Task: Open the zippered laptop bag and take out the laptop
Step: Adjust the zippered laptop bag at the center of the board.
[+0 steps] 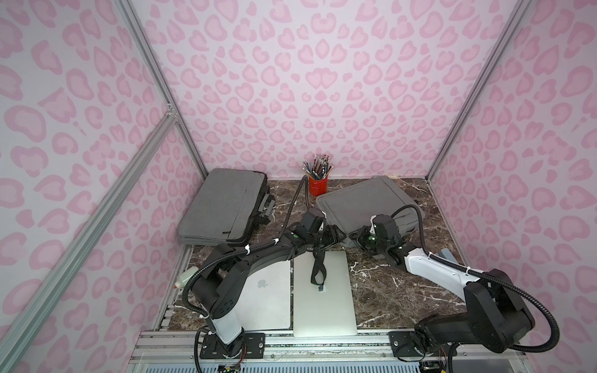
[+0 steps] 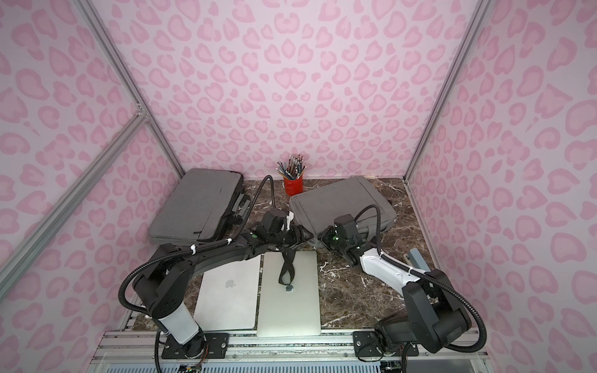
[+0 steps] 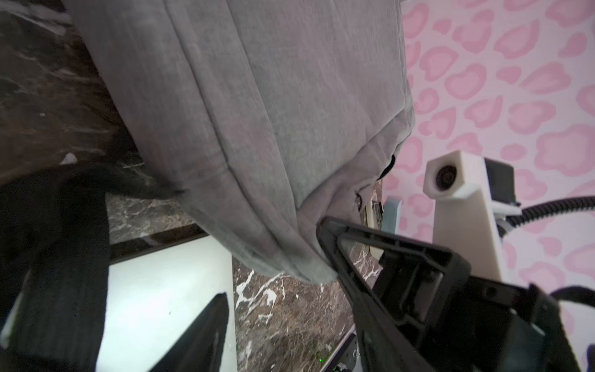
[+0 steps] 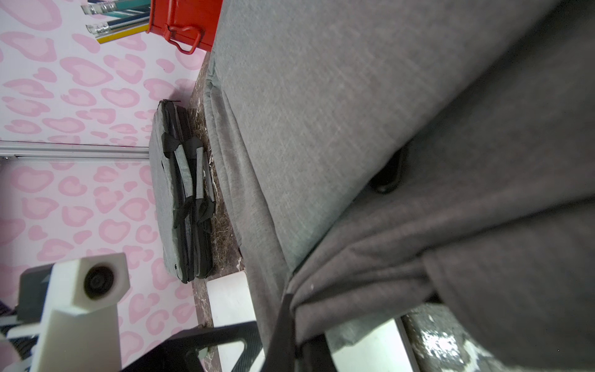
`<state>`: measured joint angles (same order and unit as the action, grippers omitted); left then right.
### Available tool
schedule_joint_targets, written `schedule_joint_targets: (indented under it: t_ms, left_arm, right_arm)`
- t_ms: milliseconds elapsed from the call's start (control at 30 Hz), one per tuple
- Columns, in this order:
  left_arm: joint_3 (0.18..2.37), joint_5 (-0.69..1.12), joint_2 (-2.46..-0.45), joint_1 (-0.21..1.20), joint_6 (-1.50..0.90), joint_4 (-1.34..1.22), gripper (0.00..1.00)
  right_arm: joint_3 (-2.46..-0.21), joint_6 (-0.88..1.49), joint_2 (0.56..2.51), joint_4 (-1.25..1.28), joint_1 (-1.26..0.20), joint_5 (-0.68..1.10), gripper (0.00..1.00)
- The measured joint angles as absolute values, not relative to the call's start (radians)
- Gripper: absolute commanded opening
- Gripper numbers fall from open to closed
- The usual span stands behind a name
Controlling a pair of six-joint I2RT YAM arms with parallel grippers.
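Bag [image 1: 361, 200] centre right, zip hidden. Right gripper [image 1: 359, 239] clenched on its near-corner fabric; left gripper [image 3: 272, 259] part open at same corner. Laptop [image 1: 323, 290] lies bare lower centre, second laptop [image 1: 268, 290] beside it; whether bag holds another, cannot tell.

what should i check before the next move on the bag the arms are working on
1. right gripper shut on the grey bag at its near edge: ok
2. left gripper open at the bag's near corner: ok
3. zipper opened: cannot tell
4. laptop inside this bag: cannot tell
5. black strap clear of the silver laptop in front: not ok, it hangs above the lid
6. red pencil cup upright behind the bag: ok
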<state>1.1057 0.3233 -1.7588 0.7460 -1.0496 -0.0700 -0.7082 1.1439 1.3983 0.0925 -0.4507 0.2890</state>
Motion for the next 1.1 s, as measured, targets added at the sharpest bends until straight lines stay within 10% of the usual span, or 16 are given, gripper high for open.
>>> schedule_joint_targets:
  t_ms: [267,600,1100]
  left_arm:
    - [1.18,0.327,-1.881,0.747,-1.079,-0.091,0.55]
    - [1.234,0.356,-1.904,0.724,-1.03,-0.038,0.03]
    - [1.446,0.467,-1.972,0.642,-0.724,0.288,0.02]
  right_arm:
    - [-0.683,1.148,1.39,0.13,-0.458,0.288,0.0]
    - [-0.658,1.133,1.368,0.142,-0.469,0.291,0.24]
    - [-0.743,0.766,1.169,-0.224,-0.228,0.119,0.57]
